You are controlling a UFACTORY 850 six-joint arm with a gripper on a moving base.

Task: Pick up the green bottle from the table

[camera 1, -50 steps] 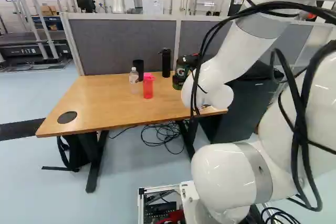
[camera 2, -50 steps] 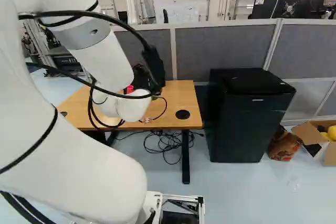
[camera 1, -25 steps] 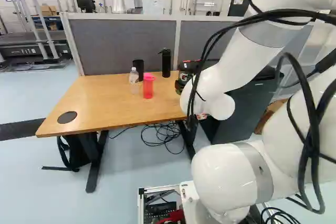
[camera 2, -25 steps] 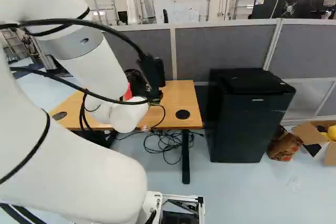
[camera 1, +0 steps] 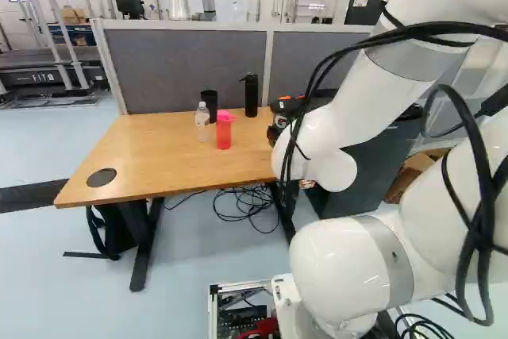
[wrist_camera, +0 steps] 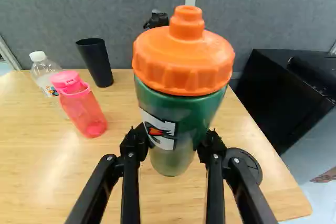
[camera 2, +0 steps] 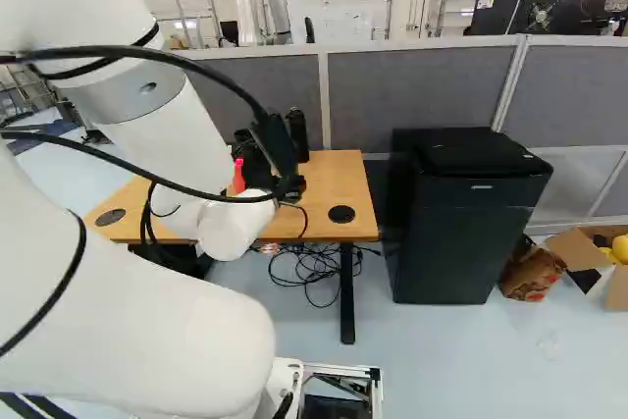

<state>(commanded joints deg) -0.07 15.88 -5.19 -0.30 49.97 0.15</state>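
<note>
Mostly hidden behind the white arm, my gripper point(camera 2: 257, 156) shows as a dark shape over the table's near right part in the right base view. Seen from the wrist, the gripper point(wrist_camera: 170, 148) has its two black fingers on opposite sides of the green bottle point(wrist_camera: 176, 106), closed against its lower half. The bottle has an orange cap and stands out large ahead of the fingers, seemingly held above the wooden table point(wrist_camera: 31, 182). In the left base view the green bottle point(camera 1: 275, 131) is partly covered by cables and arm.
A pink bottle point(camera 1: 224, 131), a clear bottle point(camera 1: 202, 121), a black cup point(camera 1: 209, 104) and a black bottle point(camera 1: 252, 94) stand on the table. Grey partitions point(camera 2: 422, 95) run behind it. A black cabinet point(camera 2: 471, 223) stands to its right, cables point(camera 1: 246, 206) underneath.
The arm has drawn back a little from the table and swung, carrying the green bottle with it; more of the pink bottle shows in the right base view. The base has stayed still.
</note>
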